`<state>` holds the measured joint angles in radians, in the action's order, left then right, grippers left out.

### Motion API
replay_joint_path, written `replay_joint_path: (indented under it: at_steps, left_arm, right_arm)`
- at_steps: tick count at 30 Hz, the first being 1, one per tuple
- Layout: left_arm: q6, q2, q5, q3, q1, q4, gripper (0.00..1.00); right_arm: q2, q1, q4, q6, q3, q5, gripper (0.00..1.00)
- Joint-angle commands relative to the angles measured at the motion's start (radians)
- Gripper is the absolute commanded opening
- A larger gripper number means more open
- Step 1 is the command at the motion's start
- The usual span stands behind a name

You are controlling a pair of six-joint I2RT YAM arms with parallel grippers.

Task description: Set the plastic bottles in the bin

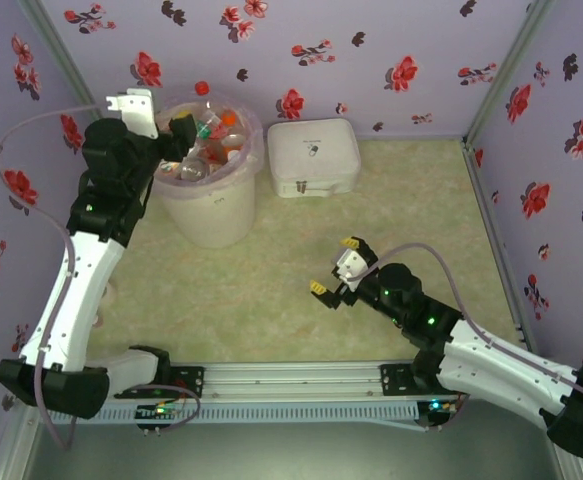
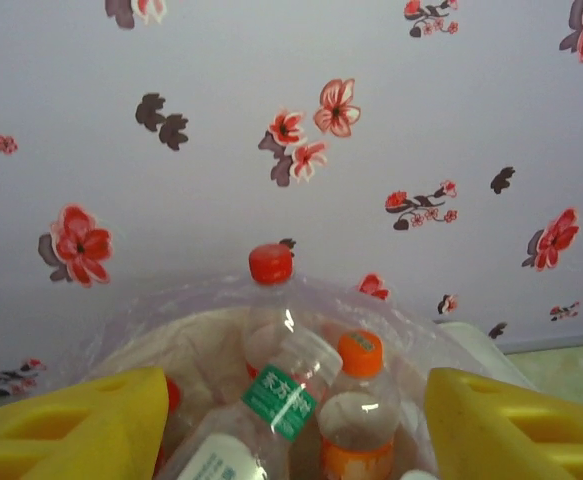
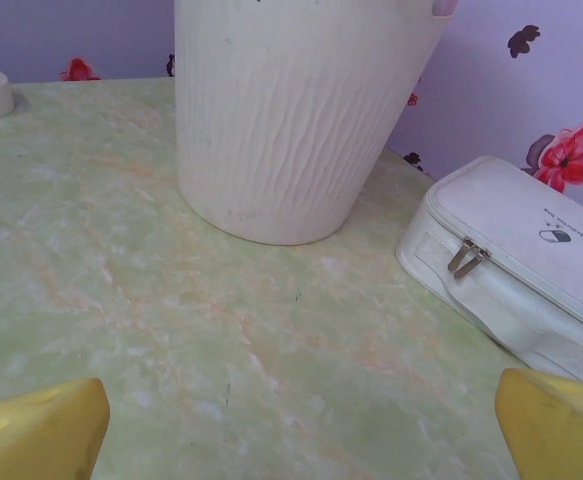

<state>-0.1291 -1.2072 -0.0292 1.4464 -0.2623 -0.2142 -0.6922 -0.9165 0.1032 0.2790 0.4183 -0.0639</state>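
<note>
Yellow pads (image 2: 66,425) of my left jaws stand apart over bottles (image 2: 356,400) heaped in the bin (image 1: 211,220), presumably to drop one; right jaws apart, idle above the surface (image 3: 221,330).

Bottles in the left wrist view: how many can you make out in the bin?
5: a red-capped bottle standing tallest at the back, an orange-capped bottle right of it, a green-labelled bottle tilted in front, one showing a red cap by the left finger, one showing a white cap at the bottom edge. More are likely hidden beneath.
</note>
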Motion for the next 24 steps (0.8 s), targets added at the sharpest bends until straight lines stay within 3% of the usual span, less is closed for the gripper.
replay_joint_path:
  at_steps: [1,11,17,20,24]
  left_arm:
    - [-0.047,-0.083,0.015,0.050,0.012,-0.056,0.60]
    - [-0.097,-0.294,0.033,0.103,0.027,-0.080,0.44]
    - [-0.110,-0.293,0.074,0.106,0.030,-0.076,0.40]
    - [-0.116,-0.223,0.075,0.109,0.058,-0.061,0.45]
    - [-0.107,-0.132,0.089,0.160,0.105,-0.121,0.63]
  right_arm:
    - [0.012,-0.003,0.022,-0.008,0.034,0.015,0.99]
    - [0.064,-0.003,-0.057,-0.018,0.039,-0.051,1.00]
    - [0.066,-0.003,-0.064,-0.024,0.038,-0.050,0.99]
    - [0.069,-0.003,-0.066,-0.024,0.040,-0.063,0.99]
    - [0.067,0.000,-0.068,-0.026,0.042,-0.164,1.00]
